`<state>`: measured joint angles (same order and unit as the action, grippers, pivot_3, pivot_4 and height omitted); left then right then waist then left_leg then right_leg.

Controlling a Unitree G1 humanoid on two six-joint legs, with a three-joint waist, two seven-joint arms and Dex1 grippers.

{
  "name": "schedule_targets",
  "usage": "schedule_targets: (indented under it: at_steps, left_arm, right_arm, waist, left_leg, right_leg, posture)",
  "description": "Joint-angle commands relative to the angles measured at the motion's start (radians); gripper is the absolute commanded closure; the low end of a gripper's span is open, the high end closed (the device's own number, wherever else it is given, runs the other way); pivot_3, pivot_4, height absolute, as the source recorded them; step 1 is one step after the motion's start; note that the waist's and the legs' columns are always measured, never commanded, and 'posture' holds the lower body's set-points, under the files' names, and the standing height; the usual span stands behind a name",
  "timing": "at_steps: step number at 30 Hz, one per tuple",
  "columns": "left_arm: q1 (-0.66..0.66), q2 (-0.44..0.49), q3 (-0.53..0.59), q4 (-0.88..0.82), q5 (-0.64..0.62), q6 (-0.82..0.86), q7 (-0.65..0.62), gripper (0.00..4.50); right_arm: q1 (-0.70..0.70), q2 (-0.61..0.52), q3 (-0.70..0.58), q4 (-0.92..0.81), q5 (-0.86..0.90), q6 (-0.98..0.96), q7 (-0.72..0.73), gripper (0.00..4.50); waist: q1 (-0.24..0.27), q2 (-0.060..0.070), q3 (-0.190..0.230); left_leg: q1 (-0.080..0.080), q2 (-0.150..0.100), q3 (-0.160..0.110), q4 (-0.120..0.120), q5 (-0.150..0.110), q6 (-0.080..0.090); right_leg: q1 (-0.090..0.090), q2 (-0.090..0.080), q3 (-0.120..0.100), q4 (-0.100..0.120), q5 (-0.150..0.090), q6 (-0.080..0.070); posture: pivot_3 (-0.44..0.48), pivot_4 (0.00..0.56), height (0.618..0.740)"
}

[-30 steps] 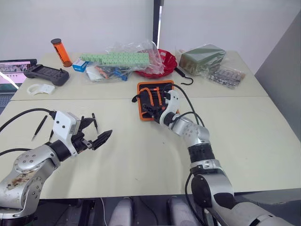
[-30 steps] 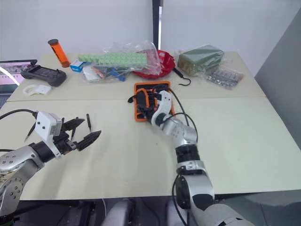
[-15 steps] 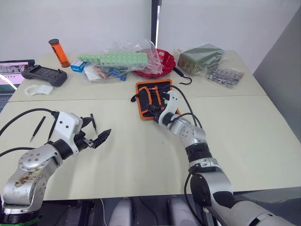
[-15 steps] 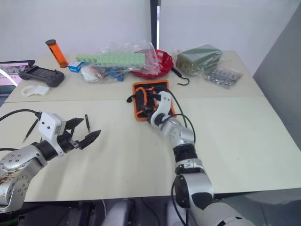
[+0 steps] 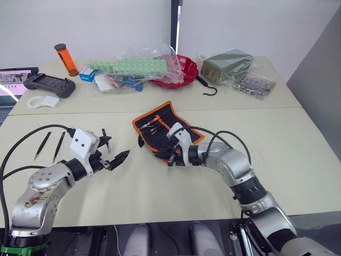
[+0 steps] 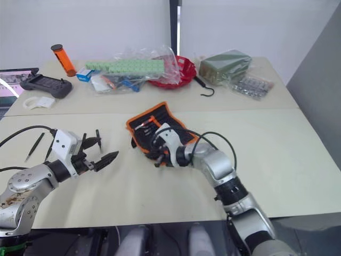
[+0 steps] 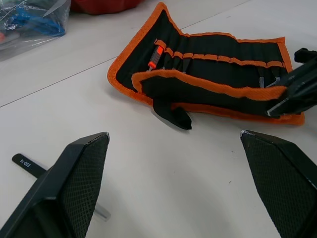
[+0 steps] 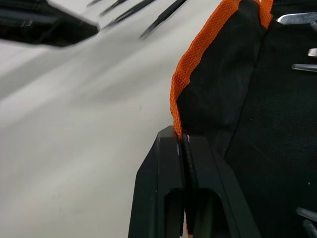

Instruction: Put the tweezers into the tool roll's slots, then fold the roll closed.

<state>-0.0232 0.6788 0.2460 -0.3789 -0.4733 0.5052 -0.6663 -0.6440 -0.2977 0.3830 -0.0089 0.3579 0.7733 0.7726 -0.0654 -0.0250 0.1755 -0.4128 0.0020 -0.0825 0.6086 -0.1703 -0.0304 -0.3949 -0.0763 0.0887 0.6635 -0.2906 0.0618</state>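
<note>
Beige table (image 5: 298, 138) | tool roll (image 5: 162, 130) lies open mid-table, some tools slotted | my right gripper (image 8: 184, 148) pinches its orange edge | left gripper (image 5: 109, 156) spread wide beside it, tweezers (image 5: 105, 140) just behind | step: loading; next I grasp one.

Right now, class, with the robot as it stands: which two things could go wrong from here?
1. The right hand pinches only the orange edge of the tool roll. A tug could slip off the trim or drag the roll, perhaps shaking out the tools already sitting in the slots.
2. The left hand is open above one of the tweezers lying flat on the table. A slim piece may skid away as the fingers close.
</note>
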Motion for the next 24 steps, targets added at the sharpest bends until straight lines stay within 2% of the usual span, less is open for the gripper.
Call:
schedule_targets:
  at_steps: [1, 5, 16, 20, 24]
  left_arm:
    - [-0.014, 0.028, 0.004, -0.017, -0.005, -0.016, -0.038, 0.0]
    - [-0.012, 0.068, 0.008, -0.018, -0.019, -0.019, -0.105, 0.0]
    - [-0.104, 0.128, -0.023, 0.055, -0.029, -0.063, -0.284, 0.0]
    - [-0.137, 0.175, -0.096, 0.118, 0.078, -0.206, -0.372, 0.0]
    - [-0.251, 0.203, -0.175, 0.229, 0.169, -0.354, -0.447, 0.0]
  right_arm:
    - [0.007, -0.056, 0.038, -0.098, -0.014, -0.036, 0.088, 4.46]
    - [0.002, -0.107, 0.061, -0.109, -0.038, -0.07, 0.147, 4.46]
    - [0.019, -0.12, 0.075, -0.137, -0.066, -0.088, 0.194, 4.46]
    - [0.03, -0.136, 0.077, -0.148, -0.083, -0.09, 0.201, 4.46]
    - [0.038, -0.154, 0.071, -0.159, -0.091, -0.091, 0.204, 4.46]
  waist:
    - [0.0, 0.0, 0.0]
    - [0.0, 0.0, 0.0]
    - [0.006, -0.001, 0.0]
    - [0.008, -0.001, 0.0]
    - [0.021, -0.001, 0.0]
  left_leg:
    - [0.0, 0.0, 0.0, 0.0, 0.0, 0.0]
    - [0.0, 0.0, 0.0, 0.0, 0.0, 0.0]
    - [-0.001, 0.0, 0.0, 0.001, 0.0, 0.0]
    - [-0.001, 0.0, 0.0, 0.001, 0.0, 0.0]
    - [-0.001, 0.0, 0.0, 0.002, 0.0, 0.0]
  right_leg:
    - [0.0, 0.0, 0.0, 0.0, 0.0, 0.0]
    - [0.0, 0.0, 0.0, 0.0, 0.0, 0.0]
    - [0.0, 0.0, -0.001, -0.001, 0.0, 0.0]
    - [0.0, 0.0, -0.001, -0.001, 0.0, 0.0]
    - [0.0, 0.0, -0.001, -0.001, 0.0, 0.0]
  posture:
    - [0.0, 0.15, 0.74]
    - [0.0, 0.15, 0.74]
    - [0.0, 0.15, 0.74]
    - [0.0, 0.15, 0.74]
    - [0.0, 0.15, 0.74]
